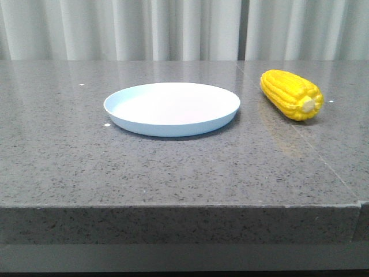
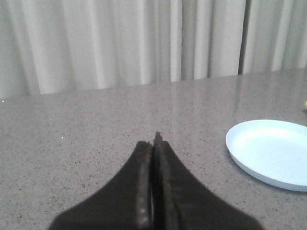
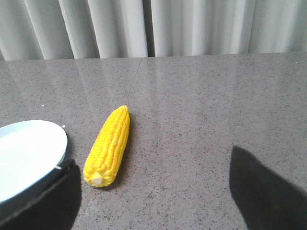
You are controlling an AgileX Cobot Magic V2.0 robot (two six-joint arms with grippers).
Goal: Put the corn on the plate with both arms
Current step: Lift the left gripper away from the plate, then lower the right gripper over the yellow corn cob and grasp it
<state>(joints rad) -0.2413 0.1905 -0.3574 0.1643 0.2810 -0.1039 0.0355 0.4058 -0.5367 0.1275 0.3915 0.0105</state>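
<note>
While the corn (image 1: 291,94) lies on its side on the grey speckled surface (image 1: 173,167), it sits to the right of the plate (image 1: 172,108) in the front view, near it but not touching, with its pale cut end turned toward the camera and its tapered tip pointing back toward the curtain (image 1: 173,29). The plate rests flat near the middle of the surface and holds nothing. Neither arm shows in the front view. From the left wrist view, the left hand (image 2: 154,143) has its two dark fingers pressed together with nothing between them, poised over bare surface with the plate off to one side. From the right wrist view, the right hand (image 3: 153,191) is spread wide, its fingers (image 3: 261,191) far apart, the corn lying ahead of it beside the plate's rim, ungrasped.
</note>
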